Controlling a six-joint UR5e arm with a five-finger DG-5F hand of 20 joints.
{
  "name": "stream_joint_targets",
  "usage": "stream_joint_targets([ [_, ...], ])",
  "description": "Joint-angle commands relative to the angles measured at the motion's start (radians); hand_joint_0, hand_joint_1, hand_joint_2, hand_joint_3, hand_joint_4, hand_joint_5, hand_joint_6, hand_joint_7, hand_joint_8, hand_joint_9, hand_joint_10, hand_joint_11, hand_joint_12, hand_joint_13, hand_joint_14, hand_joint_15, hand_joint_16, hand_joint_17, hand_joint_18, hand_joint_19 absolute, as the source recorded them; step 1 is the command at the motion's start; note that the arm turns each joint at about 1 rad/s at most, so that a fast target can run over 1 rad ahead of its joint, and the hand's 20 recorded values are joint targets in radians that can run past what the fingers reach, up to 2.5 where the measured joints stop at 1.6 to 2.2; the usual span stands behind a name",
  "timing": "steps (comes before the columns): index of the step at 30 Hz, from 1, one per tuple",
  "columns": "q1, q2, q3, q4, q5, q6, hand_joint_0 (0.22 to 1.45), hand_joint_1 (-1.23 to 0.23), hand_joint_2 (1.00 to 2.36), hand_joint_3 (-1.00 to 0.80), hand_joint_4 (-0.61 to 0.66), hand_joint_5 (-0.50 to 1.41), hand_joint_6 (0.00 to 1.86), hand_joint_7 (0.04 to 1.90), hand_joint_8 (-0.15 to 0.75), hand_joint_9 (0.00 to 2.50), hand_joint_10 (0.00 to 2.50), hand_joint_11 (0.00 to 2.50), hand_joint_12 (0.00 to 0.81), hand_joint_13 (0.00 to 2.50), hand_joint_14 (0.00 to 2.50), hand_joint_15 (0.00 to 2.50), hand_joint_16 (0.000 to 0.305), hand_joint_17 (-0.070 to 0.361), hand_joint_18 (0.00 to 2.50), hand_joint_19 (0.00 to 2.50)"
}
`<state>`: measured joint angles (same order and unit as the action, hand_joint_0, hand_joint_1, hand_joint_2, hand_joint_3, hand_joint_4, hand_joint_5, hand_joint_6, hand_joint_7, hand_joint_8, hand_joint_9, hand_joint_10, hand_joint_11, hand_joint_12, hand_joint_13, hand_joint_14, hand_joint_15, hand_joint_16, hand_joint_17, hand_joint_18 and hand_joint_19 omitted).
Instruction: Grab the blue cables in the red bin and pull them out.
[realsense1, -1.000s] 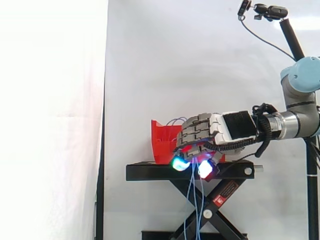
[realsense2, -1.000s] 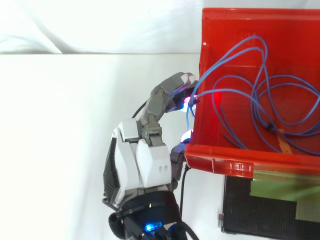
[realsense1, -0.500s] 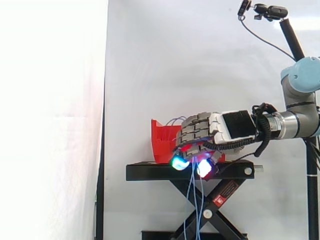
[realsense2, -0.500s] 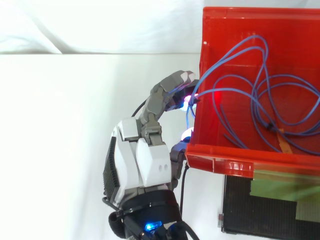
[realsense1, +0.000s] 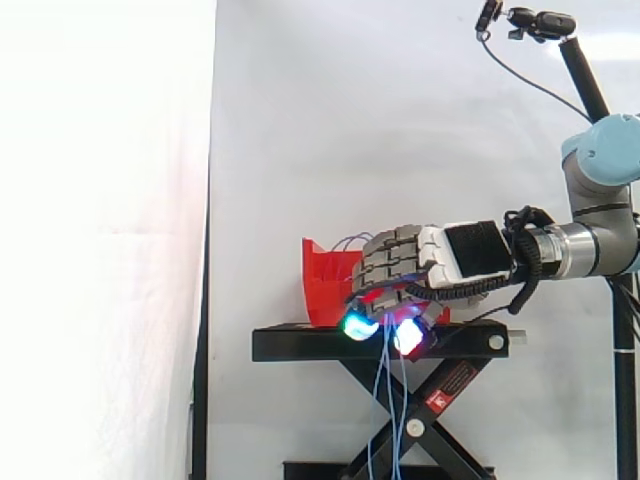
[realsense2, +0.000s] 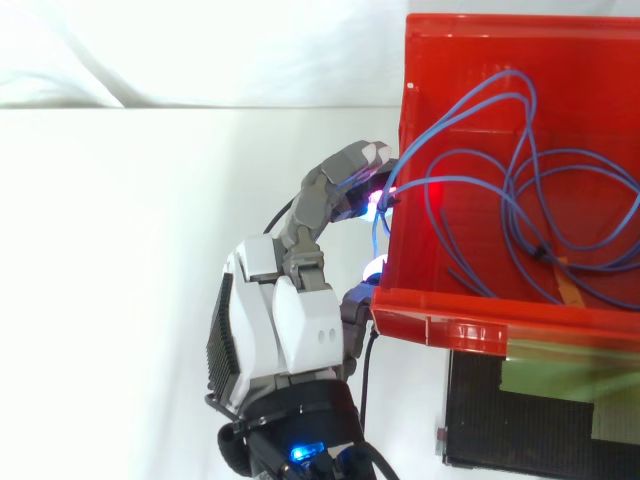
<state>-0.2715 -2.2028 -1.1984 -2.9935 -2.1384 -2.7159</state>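
Note:
The red bin (realsense2: 440, 325) stands on the black stand (realsense1: 300, 344) and holds a tangle of thin blue cables (realsense2: 520, 210). My hand (realsense2: 285, 330) sits just outside the bin's left wall, fingers curled, still open around cable strands where they cross the rim. In the side view my hand (realsense1: 455, 255) hovers in front of the red bin (realsense1: 322, 285), its fingertips (realsense1: 357, 326) glowing cyan and white. Blue cables (realsense1: 385, 410) hang down from the fingertips in front of the stand.
A white curtain fills the background. The black scissor stand (realsense1: 420, 420) carries the bin, and its dark top with a green patch (realsense2: 545, 400) shows below the bin. A camera on a black pole (realsense1: 585, 70) rises at the upper right.

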Motion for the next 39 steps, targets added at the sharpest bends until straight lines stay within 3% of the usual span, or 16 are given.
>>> stream_joint_targets([
  [1, 0.0, 0.0, 0.0, -0.001, 0.0, 0.0, 0.86, -0.89, 1.0, -1.0, 0.22, 0.9, 0.01, 0.69, 0.285, 0.76, 0.02, 0.53, 0.346, 0.75, 0.02, 0.51, 0.044, 0.1, 0.54, 0.61],
  [39, 0.0, 0.0, -0.012, -0.002, 0.003, 0.002, 0.87, -0.86, 1.0, -1.0, 0.19, 0.99, 0.02, 0.8, 0.284, 0.79, 0.02, 0.56, 0.343, 0.76, 0.02, 0.52, 0.044, 0.098, 0.56, 0.61],
])
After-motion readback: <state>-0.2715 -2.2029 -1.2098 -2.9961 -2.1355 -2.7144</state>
